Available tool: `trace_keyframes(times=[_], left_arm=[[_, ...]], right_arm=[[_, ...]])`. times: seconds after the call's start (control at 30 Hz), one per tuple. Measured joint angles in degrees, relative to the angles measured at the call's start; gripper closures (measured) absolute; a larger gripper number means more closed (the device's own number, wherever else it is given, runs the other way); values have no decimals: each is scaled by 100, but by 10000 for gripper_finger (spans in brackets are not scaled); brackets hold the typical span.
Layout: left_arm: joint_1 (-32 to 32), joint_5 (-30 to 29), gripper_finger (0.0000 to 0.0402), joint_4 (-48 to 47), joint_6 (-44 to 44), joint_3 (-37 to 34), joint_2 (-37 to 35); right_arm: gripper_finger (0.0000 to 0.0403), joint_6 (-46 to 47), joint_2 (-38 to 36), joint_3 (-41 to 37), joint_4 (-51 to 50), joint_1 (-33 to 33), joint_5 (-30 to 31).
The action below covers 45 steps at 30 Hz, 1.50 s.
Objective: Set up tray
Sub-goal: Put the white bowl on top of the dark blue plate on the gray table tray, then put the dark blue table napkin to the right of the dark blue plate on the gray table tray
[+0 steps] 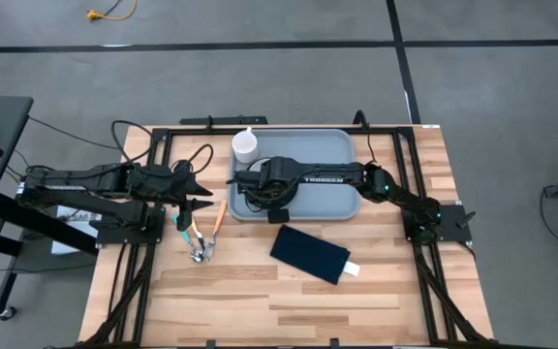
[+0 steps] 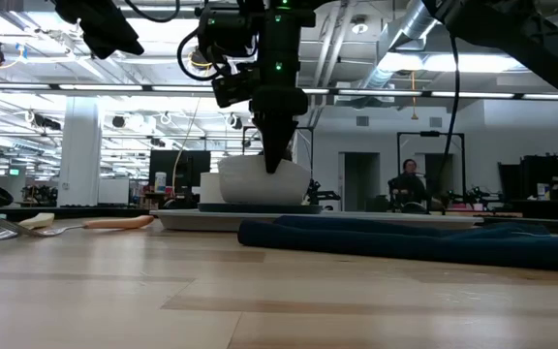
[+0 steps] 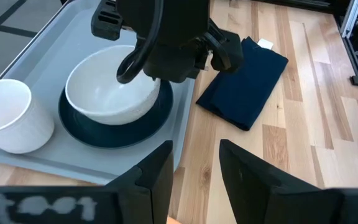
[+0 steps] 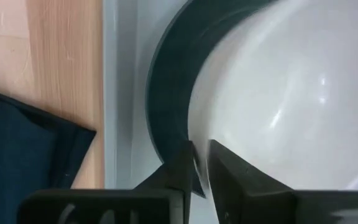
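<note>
At the left of the butcher-block wooden table [image 1: 260,291], the left gripper [image 1: 194,206] hangs just off the tray's left edge, its two dark fingers [image 3: 154,174] spread apart with nothing between them. Just below it on the wood lies a small cluster of cutlery: metal pieces [image 1: 201,254] beside an orange-handled utensil [image 1: 217,217], all outside the tray. Next comes the large light blue-grey rectangular plastic tray [image 1: 332,145] with rounded corners and a raised rim, sitting at the far middle of the table. In its far left corner stands a white ceramic mug [image 1: 245,144], upright. Near the tray's front left part rests a round dark teal plate [image 3: 114,134], and a white ceramic bowl [image 3: 110,93] sits on that plate. The right gripper [image 4: 201,163], reaching leftward across the tray from the arm mounted at the table's right edge, is down at the bowl; the right wrist view shows its fingers [image 4: 182,168] pressed close on the bowl's thin rim, one inside and one outside, pinching it. Right of the cutlery and just in front of the tray lies a dark navy folded cloth napkin [image 1: 309,254], flat on the wood, clear of the tray rim, with a small white tag [image 1: 353,269] showing at its right end.
</note>
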Motion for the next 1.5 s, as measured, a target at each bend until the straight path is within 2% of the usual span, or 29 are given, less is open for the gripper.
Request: trace_keyframes(times=[0.33,0.6,0.8,0.87,0.97,1.1,1.2,1.33,1.5], left_arm=[[0,22,283,-47,-39,0,1],[0,20,283,-93,-39,0,1],[0,20,283,-146,-39,0,2],[0,20,283,-172,-39,0,2],[0,20,283,-192,-39,0,2],[-2,-191,283,-218,-39,0,2],[0,-393,283,-220,-39,0,2],[0,-400,283,-265,-39,-1,2],[0,-392,283,192,-37,-427,2]], right_arm=[[320,-39,0,0,-1,0,1],[244,-335,1,62,-334,80,131],[210,249,-323,42,-940,70,286],[208,459,-473,42,-1033,105,203],[210,764,-685,43,-1037,201,-239],[220,772,-1059,-88,-1035,419,-714],[228,758,-1489,-543,-1014,586,-765],[237,1115,-2294,-1637,-826,709,-904],[243,2012,-3615,-3695,655,863,-908]])
